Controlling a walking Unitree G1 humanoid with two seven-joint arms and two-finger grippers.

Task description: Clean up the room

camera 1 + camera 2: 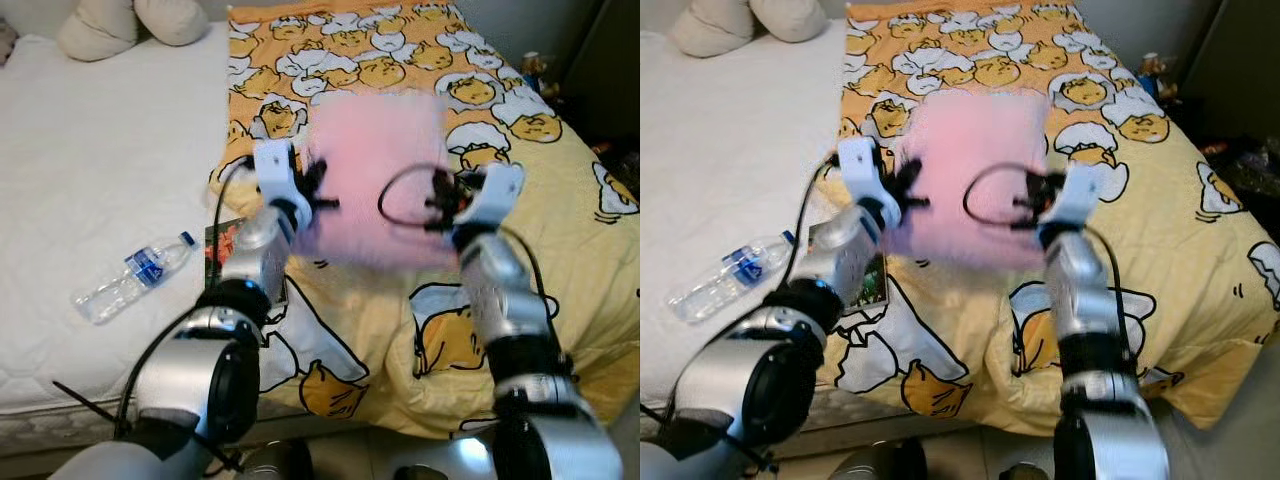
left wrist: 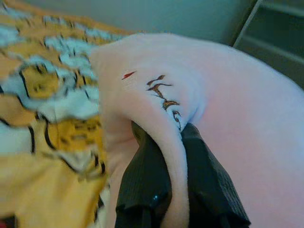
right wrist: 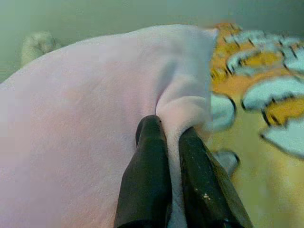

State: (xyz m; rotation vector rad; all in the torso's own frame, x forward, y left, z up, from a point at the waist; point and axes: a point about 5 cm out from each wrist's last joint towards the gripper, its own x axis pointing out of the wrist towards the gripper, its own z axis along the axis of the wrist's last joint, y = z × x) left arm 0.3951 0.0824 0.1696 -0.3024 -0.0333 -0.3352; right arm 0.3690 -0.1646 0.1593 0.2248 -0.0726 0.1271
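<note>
Pink plush pillow held up above the yellow cartoon-print duvet; left gripper and right gripper each pinch an edge, fingers closed on a fold. To carry the pillow well, keep both edges level and taut. Fabric soft, embroidered near one corner; crinkled plastic water bottle lies on the quilted white mattress.

Pink plush pillow (blurred), plump, above yellow patterned bedspread, embroidered mark near one edge
</note>
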